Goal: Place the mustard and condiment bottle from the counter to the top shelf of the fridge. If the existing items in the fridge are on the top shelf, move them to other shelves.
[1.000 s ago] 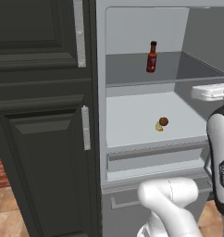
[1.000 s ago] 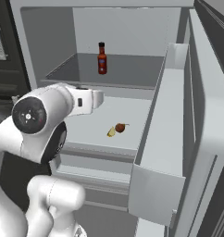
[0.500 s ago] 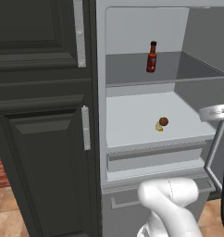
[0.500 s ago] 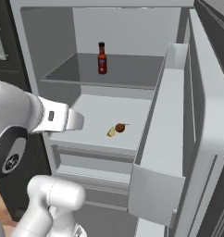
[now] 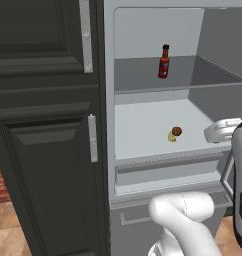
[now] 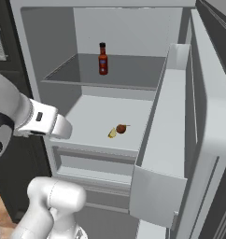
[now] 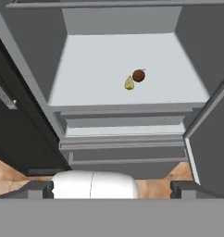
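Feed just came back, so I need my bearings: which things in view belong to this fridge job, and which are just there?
Job:
- condiment bottle, upright on the top shelf
- existing items, brown and yellow pieces together on the white shelf below
- fridge, door open
- tool, open, holding nothing

Just there:
- dark cabinet beside the fridge
- fridge drawer, closed

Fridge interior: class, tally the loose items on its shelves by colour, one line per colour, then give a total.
Dark red sauce bottle with black cap, upright on the top grey shelf: 1
Small brown round item, on the white shelf below: 1
Small yellow piece, beside it: 1
Total: 3
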Robot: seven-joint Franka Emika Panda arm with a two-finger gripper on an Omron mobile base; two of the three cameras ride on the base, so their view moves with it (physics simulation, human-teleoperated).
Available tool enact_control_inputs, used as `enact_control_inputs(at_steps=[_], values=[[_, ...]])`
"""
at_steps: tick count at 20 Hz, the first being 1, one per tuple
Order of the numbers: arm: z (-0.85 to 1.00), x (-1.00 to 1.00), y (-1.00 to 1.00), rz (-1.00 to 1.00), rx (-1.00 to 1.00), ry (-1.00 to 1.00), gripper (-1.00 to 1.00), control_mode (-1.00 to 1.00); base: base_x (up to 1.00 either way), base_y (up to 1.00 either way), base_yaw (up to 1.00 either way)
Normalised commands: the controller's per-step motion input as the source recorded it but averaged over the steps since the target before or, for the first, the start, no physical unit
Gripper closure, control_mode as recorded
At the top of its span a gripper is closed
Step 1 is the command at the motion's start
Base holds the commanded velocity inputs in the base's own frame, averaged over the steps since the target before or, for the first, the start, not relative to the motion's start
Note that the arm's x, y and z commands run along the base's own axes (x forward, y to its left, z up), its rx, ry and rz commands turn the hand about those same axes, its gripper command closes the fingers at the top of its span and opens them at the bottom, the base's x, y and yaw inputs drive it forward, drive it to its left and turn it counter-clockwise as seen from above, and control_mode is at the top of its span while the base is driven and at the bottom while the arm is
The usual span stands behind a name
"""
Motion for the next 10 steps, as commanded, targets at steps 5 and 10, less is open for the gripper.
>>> enact_control_inputs(at_steps=[5, 10], values=[[-0.24, 0.0, 0.07, 0.0, -0.03, -0.26, -1.0, -1.0, 0.0, 0.0, 0.0], [-0.04, 0.0, 0.01, 0.0, 0.0, -0.06, -1.0, -1.0, 0.0, 0.0, 0.0]])
